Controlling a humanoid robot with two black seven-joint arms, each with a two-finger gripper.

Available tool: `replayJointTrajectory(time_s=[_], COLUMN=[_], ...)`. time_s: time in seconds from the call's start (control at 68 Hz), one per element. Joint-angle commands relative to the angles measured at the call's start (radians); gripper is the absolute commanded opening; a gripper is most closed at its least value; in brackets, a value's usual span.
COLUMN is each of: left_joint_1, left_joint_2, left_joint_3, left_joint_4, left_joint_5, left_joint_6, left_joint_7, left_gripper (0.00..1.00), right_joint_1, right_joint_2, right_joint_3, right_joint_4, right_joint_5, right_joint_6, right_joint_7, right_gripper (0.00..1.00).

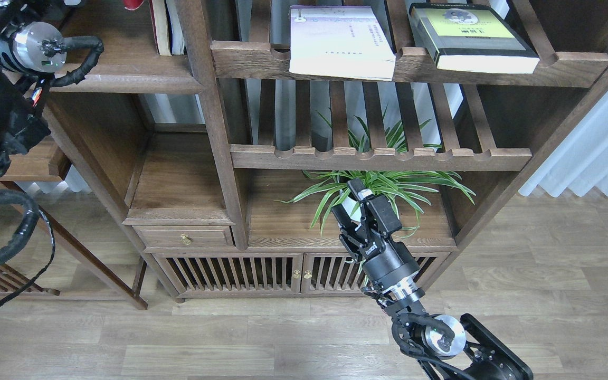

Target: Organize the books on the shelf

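The pale white-lavender book (341,41) and the thick yellow-green book (470,37) lie flat on the upper slatted rack (409,66). Only a red sliver of the red book (133,4) shows at the top edge, above the solid shelf (124,82). My left arm (29,45) rises along the left side past that shelf, and its gripper is beyond the top edge. My right gripper (362,199) is open and empty, low in front of the plant and far below the books.
Two thin books (167,26) stand upright at the right end of the solid shelf. A spider plant in a white pot (383,184) sits on the cabinet top behind my right gripper. A lower slatted rack (380,155) spans above it. Curtains (594,153) hang at the right.
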Motion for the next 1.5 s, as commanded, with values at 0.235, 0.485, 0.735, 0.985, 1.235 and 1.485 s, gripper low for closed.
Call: replayJointTrajectory(time_s=[0.235, 0.485, 0.735, 0.985, 1.235, 1.485], left_joint_1=[-0.004, -0.005, 0.05, 0.312, 0.516, 0.634], left_joint_2=[0.016, 0.054, 0.195, 0.456, 0.488, 0.487], left_joint_3=[0.034, 0.022, 0.024, -0.038, -0.107, -0.105], left_joint_4=[-0.011, -0.111, -0.375, -0.698, -0.832, -0.878], left_joint_5=[0.003, 0.001, -0.008, -0.166, -0.293, -0.538], left_joint_6=[0.046, 0.043, 0.057, 0.062, -0.122, -0.294], left_joint_7=[0.024, 0.047, 0.093, 0.171, 0.177, 0.226], left_gripper=[0.99, 1.0, 1.0, 1.0, 1.0, 1.0], right_joint_1=[0.006, 0.012, 0.026, 0.028, 0.029, 0.04], right_joint_2=[0.0, 0.0, 0.0, 0.0, 0.0, 0.0], right_joint_3=[-0.001, -0.003, -0.003, 0.006, 0.0, 0.069], right_joint_4=[0.0, -0.005, -0.012, 0.001, 0.058, 0.139], right_joint_5=[0.0, 0.002, 0.0, 0.0, 0.002, -0.001], right_joint_6=[0.0, 0.0, 0.0, 0.0, 0.0, 0.0], right_joint_7=[0.0, 0.0, 0.0, 0.0, 0.06, 0.061], right_gripper=[1.0, 1.0, 1.0, 1.0, 1.0, 1.0])
